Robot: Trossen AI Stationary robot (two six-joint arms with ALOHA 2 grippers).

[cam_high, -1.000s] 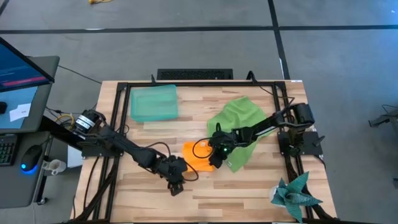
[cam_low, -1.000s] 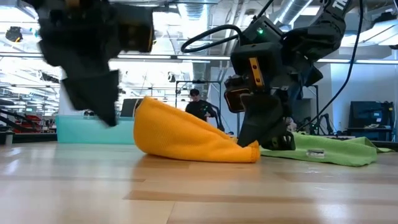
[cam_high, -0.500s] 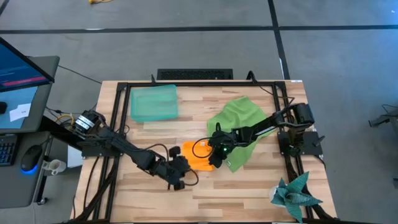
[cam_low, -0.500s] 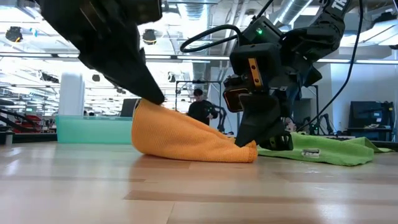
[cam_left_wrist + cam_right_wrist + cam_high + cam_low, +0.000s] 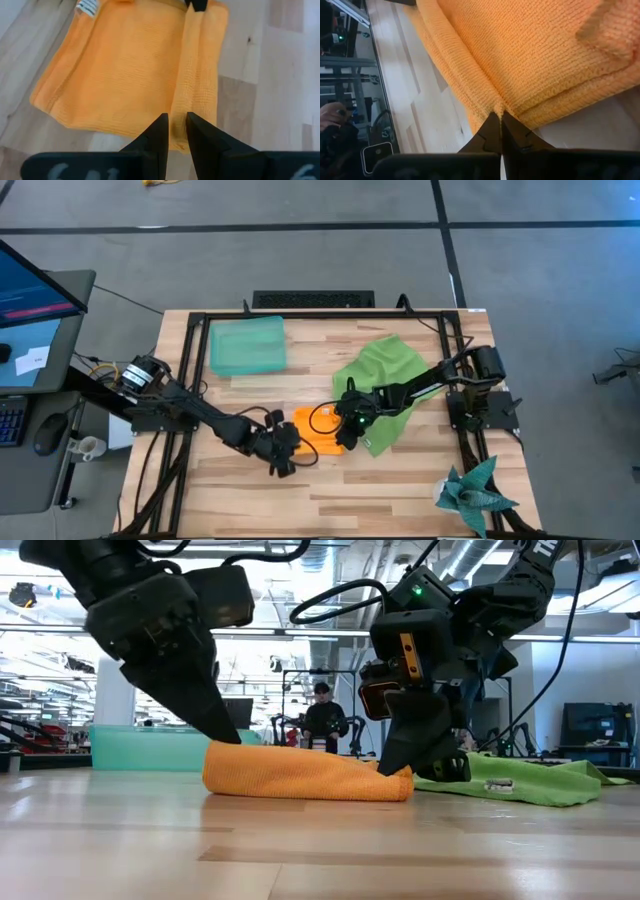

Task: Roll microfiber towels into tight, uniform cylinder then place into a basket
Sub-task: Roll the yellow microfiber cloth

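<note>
Orange towel: the bright orange microfiber towel (image 5: pixel 318 431) lay folded flat on the wooden table (image 5: pixel 400 480), near the middle, between the two grippers. In the low view it was a low, long bundle (image 5: pixel 305 776).
Left gripper: the left gripper (image 5: pixel 281 446) was at the towel's left end. In the left wrist view its two dark fingers (image 5: pixel 159 136) stood close together with only a narrow gap, and a fold of the orange cloth (image 5: pixel 185 95) ran between them; the tips were slightly open over this edge.
Right gripper: the right gripper (image 5: pixel 347 426) was at the towel's right end. In the right wrist view its fingers (image 5: pixel 492 131) were pressed together on a thin ridge of the orange cloth (image 5: pixel 530 55).
Green towel: the lime green microfiber towel (image 5: pixel 382 367) lay crumpled and unrolled on the table, just beside the orange one on the right, partly under the right arm.
Basket: the shallow translucent teal-green plastic basket (image 5: pixel 246 345) stood at the far left part of the table, well apart from both towels; no towel was in it.
Other object: a spiky teal star-shaped object (image 5: pixel 474 491) lay at the near right corner.
Background: a person (image 5: pixel 322 719) was seen behind the table in the low view.
</note>
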